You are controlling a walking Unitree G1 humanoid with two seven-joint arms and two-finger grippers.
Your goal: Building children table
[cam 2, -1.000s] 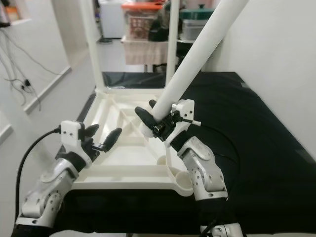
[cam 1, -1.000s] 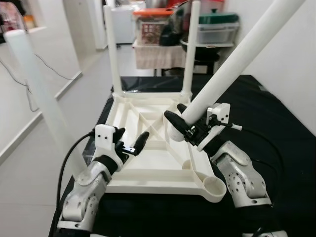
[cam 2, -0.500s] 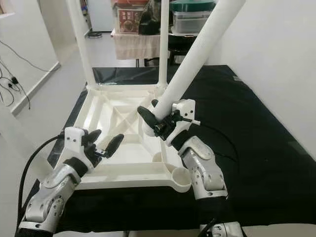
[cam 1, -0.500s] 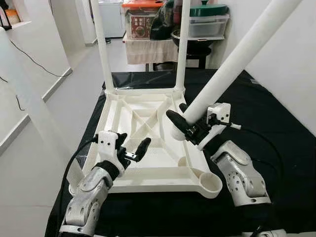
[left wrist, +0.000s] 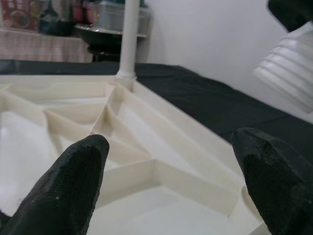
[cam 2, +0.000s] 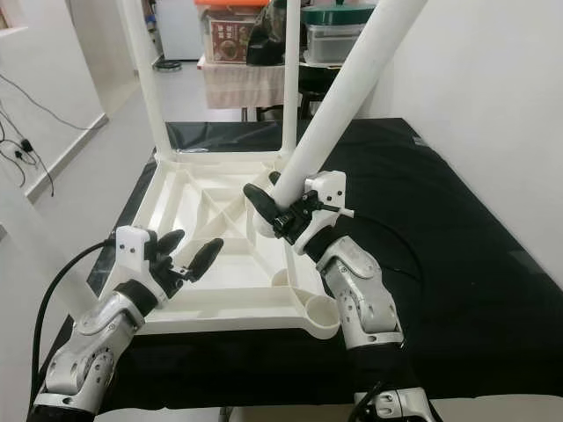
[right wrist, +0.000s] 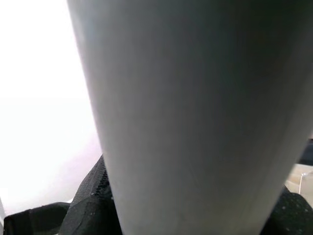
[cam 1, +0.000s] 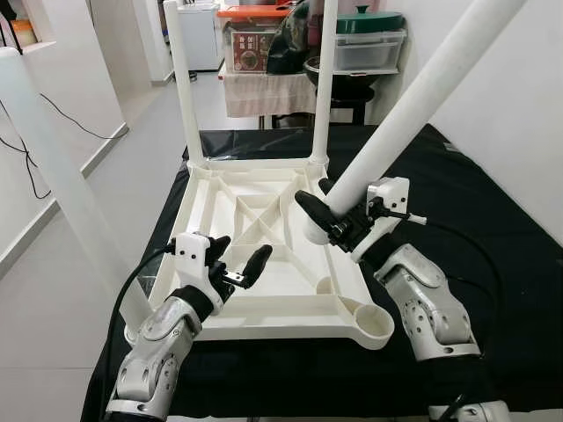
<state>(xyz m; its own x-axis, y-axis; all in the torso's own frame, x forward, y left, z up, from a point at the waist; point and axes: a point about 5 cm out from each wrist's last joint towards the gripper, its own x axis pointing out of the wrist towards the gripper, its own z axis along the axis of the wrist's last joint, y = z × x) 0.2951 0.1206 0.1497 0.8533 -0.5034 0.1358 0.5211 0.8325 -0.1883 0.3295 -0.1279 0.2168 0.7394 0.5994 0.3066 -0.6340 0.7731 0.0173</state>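
My right gripper (cam 1: 318,214) has its fingers clenched on the long white plastic table leg (cam 1: 413,107), tilted over the upturned cream children's tabletop (cam 1: 264,255) on the black-covered desk (cam 1: 493,255). My left gripper (cam 1: 236,260) hovers spread above the near rim. Two fitted white legs (cam 1: 180,83) stand at the far corners; storage boxes (cam 1: 369,44) sit behind, labels unreadable.

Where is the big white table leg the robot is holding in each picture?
Left eye view: the loose table leg slants from the right gripper up to the top right corner.
Right eye view: it slants the same way, from picture centre to the top edge.
Left wrist view: its ribbed end shows at the top right.
Right wrist view: its pale shaft runs top to bottom, close up.
Shared landmark: the upturned white tabletop.
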